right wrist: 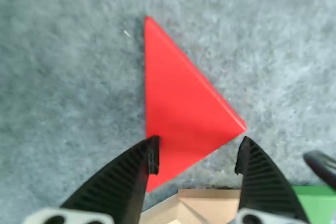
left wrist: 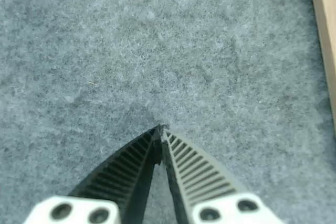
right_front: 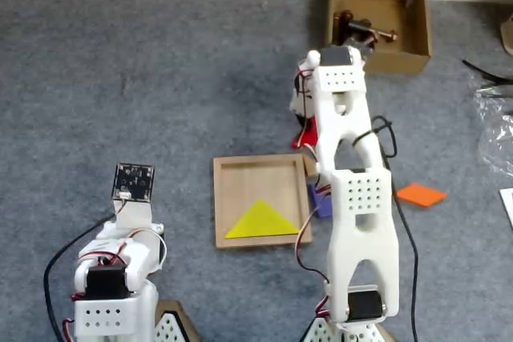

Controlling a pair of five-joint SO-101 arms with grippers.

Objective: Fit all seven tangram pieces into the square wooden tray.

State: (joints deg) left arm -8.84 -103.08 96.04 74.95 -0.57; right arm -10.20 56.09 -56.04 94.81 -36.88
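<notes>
Right wrist view: red triangle (right wrist: pixel 178 119) flat on carpet (right wrist: pixel 63 51), just off the tray (right wrist: pixel 207 205) corner. The right gripper (right wrist: pixel 198 155) is spread and straddles it; one finger looks over the piece. I'd shift so both clear the edges, drop to the carpet, then pinch. The yellow triangle (right_front: pixel 260 220) lies in the tray. The left gripper (left wrist: pixel 160 131) is pressed together over bare carpet.

No legible text, no numbers, no labels or signs, nothing readable on the wooden tray (right_front: pixel 217 202), nothing on the cardboard box (right_front: pixel 397 62)
</notes>
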